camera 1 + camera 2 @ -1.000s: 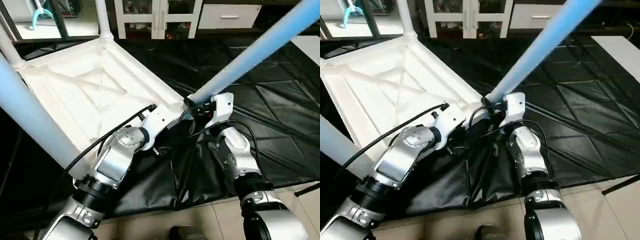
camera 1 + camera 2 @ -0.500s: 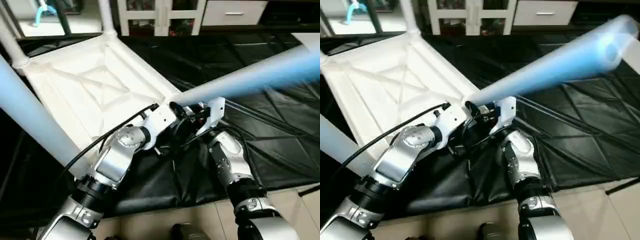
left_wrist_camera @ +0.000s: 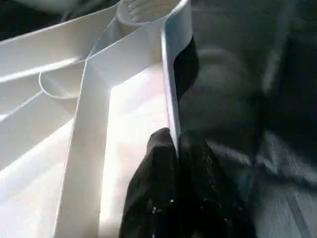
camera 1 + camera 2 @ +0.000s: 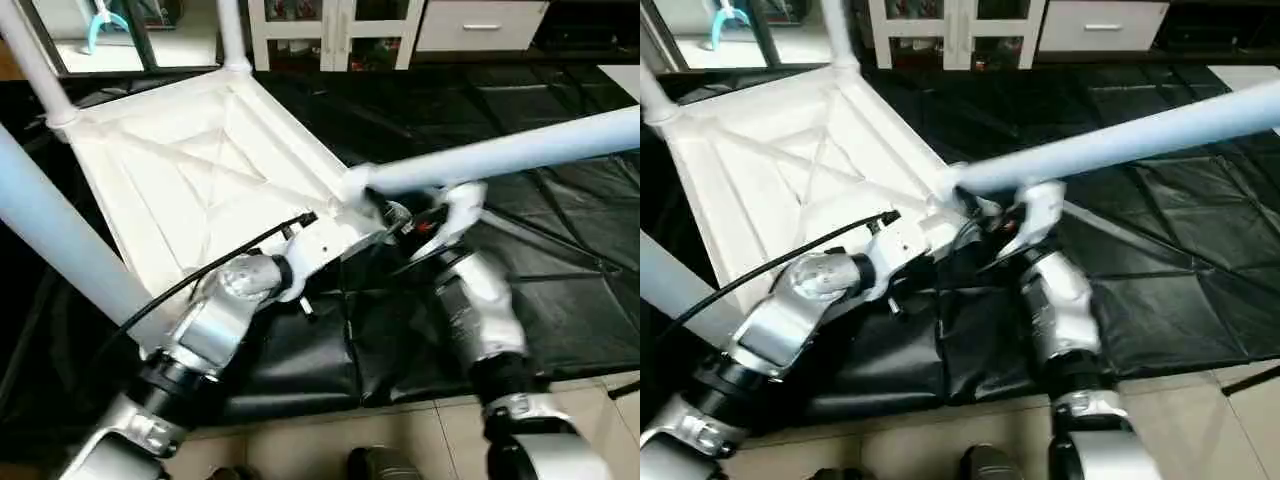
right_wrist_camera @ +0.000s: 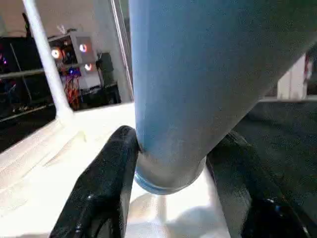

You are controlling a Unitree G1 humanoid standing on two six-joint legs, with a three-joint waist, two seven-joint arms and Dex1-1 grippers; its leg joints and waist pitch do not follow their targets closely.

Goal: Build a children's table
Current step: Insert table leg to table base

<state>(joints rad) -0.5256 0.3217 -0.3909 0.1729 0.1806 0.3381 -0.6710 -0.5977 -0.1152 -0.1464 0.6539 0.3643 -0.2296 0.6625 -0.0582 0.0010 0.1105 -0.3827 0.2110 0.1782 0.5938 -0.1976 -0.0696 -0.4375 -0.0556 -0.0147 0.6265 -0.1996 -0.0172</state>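
The children's table top (image 4: pixel 200 170) lies upside down on a black mat, ribbed underside up. Three white legs (image 4: pixel 232 30) (image 4: pixel 35 60) (image 4: pixel 50 230) stand in its corner sockets. A fourth leg (image 4: pixel 520 150) leans low toward the right, its narrow end at the near right corner socket (image 3: pixel 148 7). My right gripper (image 5: pixel 171 148) is shut on that leg close to its end, one black finger (image 5: pixel 104 183) on each side. My left gripper (image 3: pixel 173 144) is shut on the top's rim just below that corner.
A white glass-door cabinet (image 4: pixel 330 25) and a drawer unit (image 4: pixel 480 20) stand behind the table. The black mat (image 4: pixel 560 260) spreads to the right, and a tiled floor (image 4: pixel 420 440) lies at the near edge. A black rod (image 4: pixel 545 235) shows over the tiled floor.
The held leg has swung down from a steep tilt to nearly level, pointing right. My right gripper moved with it. The left gripper kept its hold on the rim.
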